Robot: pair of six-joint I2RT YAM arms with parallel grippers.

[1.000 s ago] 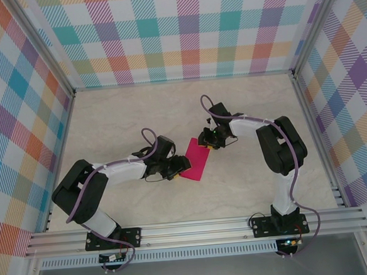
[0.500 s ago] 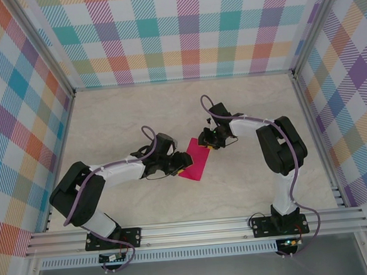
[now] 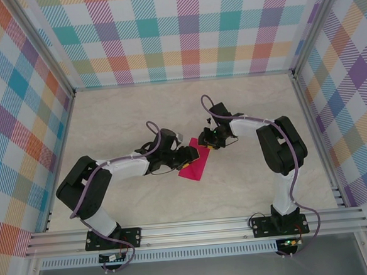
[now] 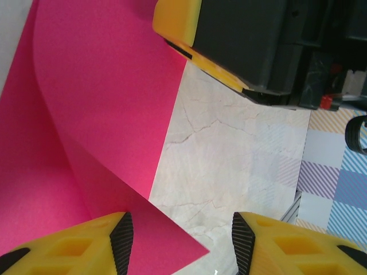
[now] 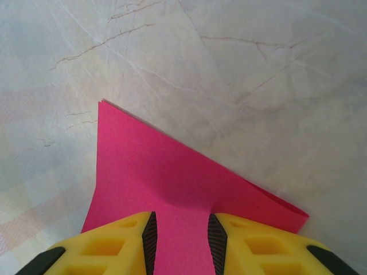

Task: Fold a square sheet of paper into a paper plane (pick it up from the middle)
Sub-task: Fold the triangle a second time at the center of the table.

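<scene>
The sheet [image 3: 195, 168] is lying mid-tabletop [image 3: 138, 115] between the two arms, partly folded. One flap is curling up off the layer beneath in the left wrist view [image 4: 103, 103].

It is looking thin, light and limp. It is bowing rather than standing flat, and it would probably be sliding on the smooth tabletop unless something were pinning it. It will likely crease wherever it is squeezed, so any grip should be falling on a free edge or corner of the flap. The far end should be staying pinned meanwhile.

The left tool [image 3: 190, 154] is hovering over the sheet's left side with its jaws standing apart [image 4: 178, 229]. A corner of the sheet is poking into the gap, and nothing is being clamped.

The right tool [image 3: 207, 140] is sitting on the far corner. Its jaws are standing narrowly apart [image 5: 180, 229], and the sheet [image 5: 160, 166] is puckering up between them. I cannot tell whether they are clamping that pucker or only pressing it down.

Against the picture from a second ago, the left tool is now lying farther over the sheet and nearer the right tool. Less pink is showing, and the right arm is looking unmoved.
</scene>
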